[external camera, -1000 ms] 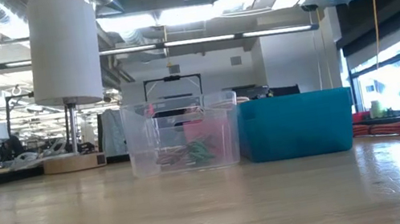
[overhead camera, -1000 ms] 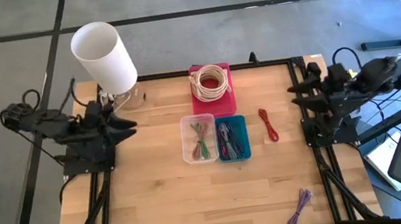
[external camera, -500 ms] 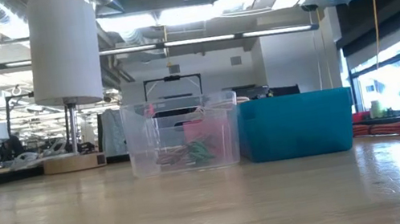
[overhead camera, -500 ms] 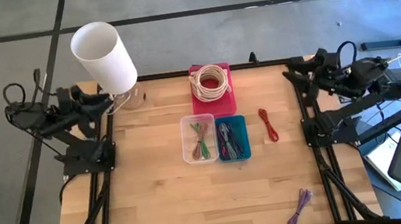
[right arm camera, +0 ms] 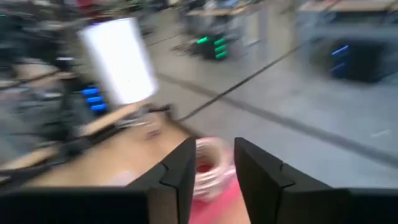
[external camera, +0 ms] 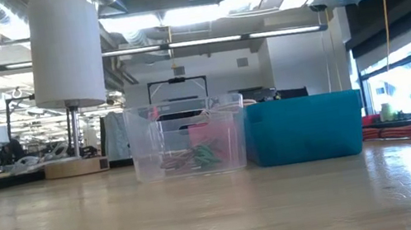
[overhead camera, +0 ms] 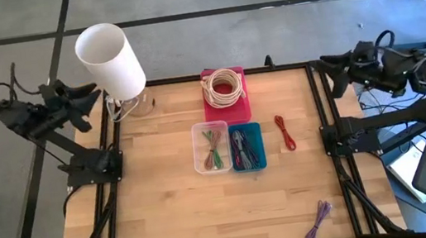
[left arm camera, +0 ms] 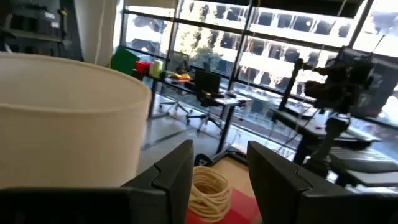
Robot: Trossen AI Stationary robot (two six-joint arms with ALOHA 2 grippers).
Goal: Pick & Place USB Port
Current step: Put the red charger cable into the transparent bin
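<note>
Looking straight down, you see a wooden table (overhead camera: 176,216) with both arms raised at its far corners. Your left gripper (overhead camera: 91,94) sits off the table's far left edge, just beside a white lamp (overhead camera: 110,60) standing at that corner. Through the left wrist camera, its two dark fingers (left arm camera: 174,171) stand apart with a clear gap and nothing between them; the lampshade and a coil (left arm camera: 208,190) of pale cable show past them.

Your right gripper (overhead camera: 329,65) hangs over the far right edge of the table. Its wrist camera shows its fingers (right arm camera: 180,168) also parted and empty, though that picture is smeared.

At the middle of the table, a clear bin (overhead camera: 200,148) and a teal bin (overhead camera: 257,144) stand side by side, touching, each holding a bundle of thin coloured cables. Just behind them lies a pink tray (overhead camera: 242,102) carrying the coil of pale cable.

A red cable (overhead camera: 284,131) lies loose on the wood, to the right of the teal bin and apart from it. A purple cable (overhead camera: 319,219) lies near the front right corner, well away from everything else. Neither gripper is near either loose cable.

The table-level camera shows the clear and teal bins side by side, with the lamp behind them to the left.
</note>
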